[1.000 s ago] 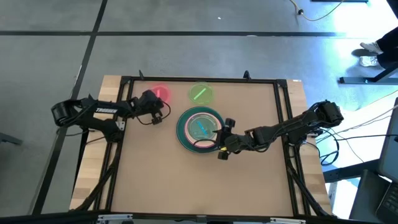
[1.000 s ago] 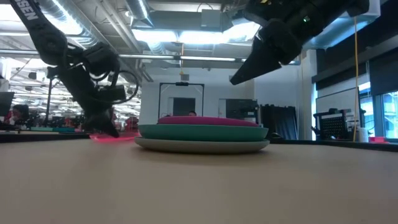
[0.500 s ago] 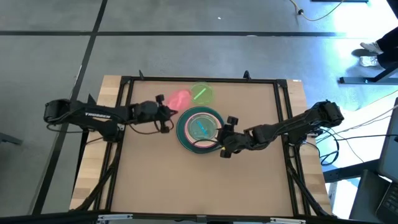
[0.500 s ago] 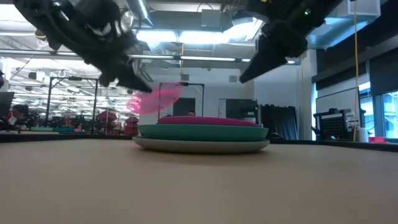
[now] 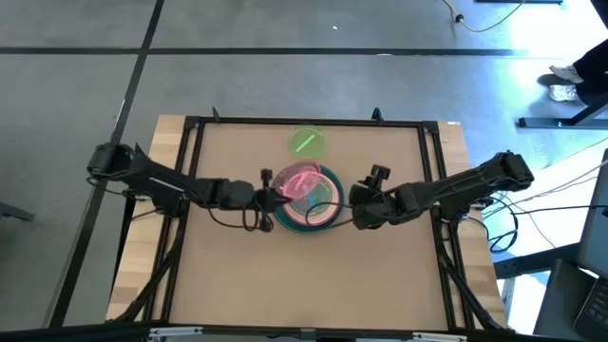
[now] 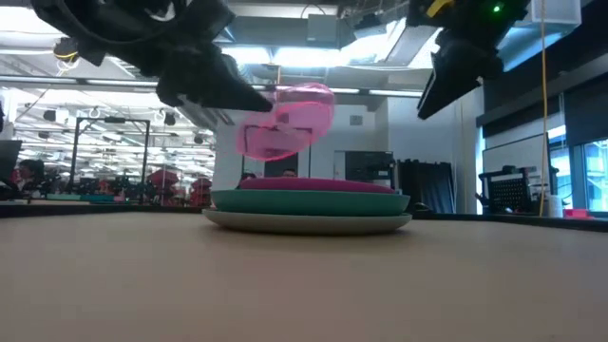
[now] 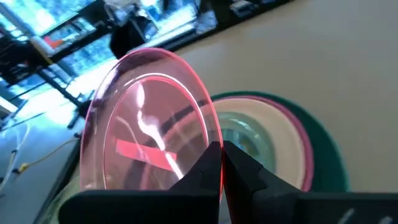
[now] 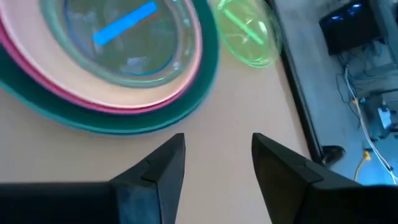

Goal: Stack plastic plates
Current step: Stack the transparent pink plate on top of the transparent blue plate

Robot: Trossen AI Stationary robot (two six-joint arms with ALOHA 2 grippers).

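Red plate (image 6: 287, 119): pinched by left gripper (image 5: 265, 195), tilted, directly above stack (image 6: 309, 206). Right gripper (image 8: 214, 163): part open, empty, beside stack.

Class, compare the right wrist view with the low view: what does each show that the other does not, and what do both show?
Only the right wrist view shows the small green plate lying on the table beside the stack, the small teal plate nested on top of the stack, and the open right gripper empty over bare table.

Only the low view shows the left gripper holding the translucent red plate tilted in the air above the stack.

Both show the stack's pink plate resting on the large teal plate.
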